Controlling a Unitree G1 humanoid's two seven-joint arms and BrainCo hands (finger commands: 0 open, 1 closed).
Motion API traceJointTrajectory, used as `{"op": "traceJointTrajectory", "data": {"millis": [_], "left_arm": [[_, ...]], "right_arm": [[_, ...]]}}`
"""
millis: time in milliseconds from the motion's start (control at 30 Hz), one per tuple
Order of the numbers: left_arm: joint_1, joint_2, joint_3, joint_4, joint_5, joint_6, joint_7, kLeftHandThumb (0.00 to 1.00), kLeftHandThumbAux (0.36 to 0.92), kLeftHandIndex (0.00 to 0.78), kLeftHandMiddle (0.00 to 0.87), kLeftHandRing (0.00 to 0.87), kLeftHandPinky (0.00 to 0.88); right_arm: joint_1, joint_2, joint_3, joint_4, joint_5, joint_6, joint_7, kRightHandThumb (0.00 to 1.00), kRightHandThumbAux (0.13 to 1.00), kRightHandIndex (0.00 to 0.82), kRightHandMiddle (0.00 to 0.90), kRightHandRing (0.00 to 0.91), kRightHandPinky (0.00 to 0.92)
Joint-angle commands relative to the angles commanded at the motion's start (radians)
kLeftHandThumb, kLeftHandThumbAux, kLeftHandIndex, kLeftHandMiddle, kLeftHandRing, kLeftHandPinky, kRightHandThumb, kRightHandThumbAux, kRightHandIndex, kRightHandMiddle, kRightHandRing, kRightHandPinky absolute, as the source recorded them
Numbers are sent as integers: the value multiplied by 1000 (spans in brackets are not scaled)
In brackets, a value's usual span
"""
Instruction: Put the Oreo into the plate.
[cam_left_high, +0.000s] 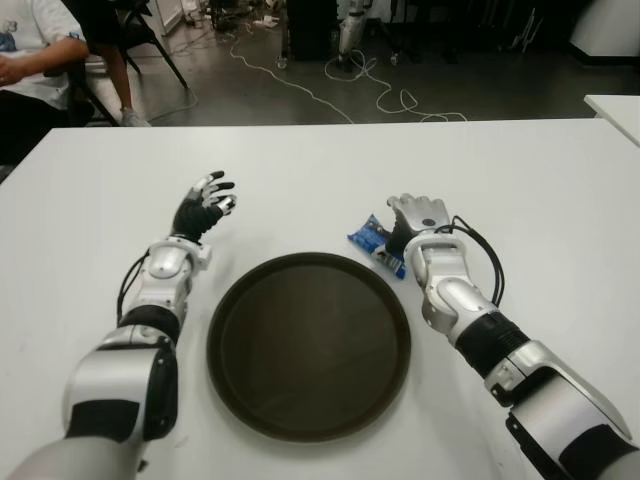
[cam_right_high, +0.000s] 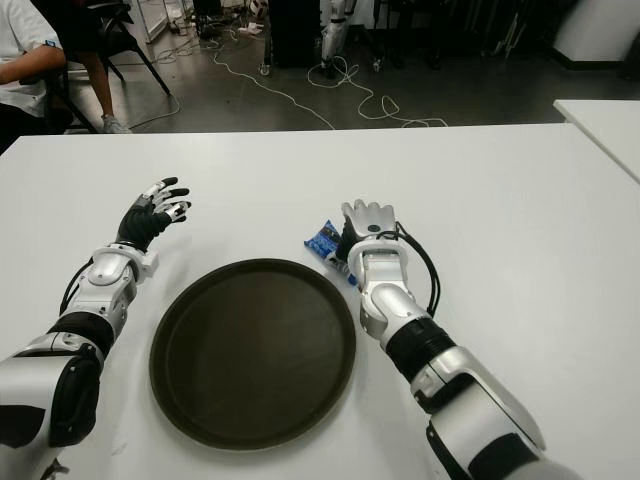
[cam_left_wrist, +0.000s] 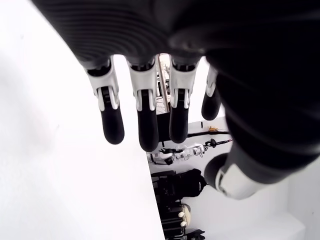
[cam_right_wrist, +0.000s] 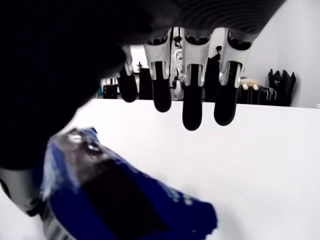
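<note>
1. Found the Oreo (cam_left_high: 377, 244) lying on the white bench (cam_left_high: 520, 180), partly under the right hand (cam_left_high: 415, 222), on its thumb side, and just beside the far right rim of the plate (cam_left_high: 232, 300). Not yet in the plate.
2. Saw the fingers (cam_right_wrist: 192, 107) of the right hand stretched out straight past the packet in the right wrist view, released and closed on nothing. Likely failure: curling from that pose and catching only air beyond the packet.
3. Judged the packet to sit off to the thumb side rather than squarely under the fingers. Probable result of a lopsided squeeze: wrapper squirting sideways, away from the thumb or against the plate rim.
4. Noted glossy, crinkled film. Probably slippery against hard fingertips, so a pinch on one corner could slide off during a lift.
5. Considered pushing instead of lifting. Raised rim of the plate close by, so a shove could jam the packet against it or nudge the plate across the bench.
6. Left hand (cam_left_high: 205, 210) seen on the far left side of the plate, fingers (cam_left_wrist: 145, 125) relaxed and spread, holding nothing; well apart from the packet and unlikely to interfere.
</note>
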Motion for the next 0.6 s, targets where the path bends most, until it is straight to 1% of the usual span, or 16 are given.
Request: {"op": "traceJointTrajectory", "data": {"millis": [267,400,600], "left_arm": [[4,1,2,-4,-4,-12,-12,119,698,116,206,214,232],[3,2,2,-4,-3,-9,-12,122,705,113,203,212,229],[2,4,-1,-2,0,-1,-10,115,701,119,208,214,231]], "right_arm": [[-10,6,0,29,14,-5,-12,0,585,181,211,264,336],[-8,7,-1,29,20,-10,-28,0,590,190,215,268,345],[-7,9,-5,39,34,-16,-58,0,593,196,221,278,362]]}}
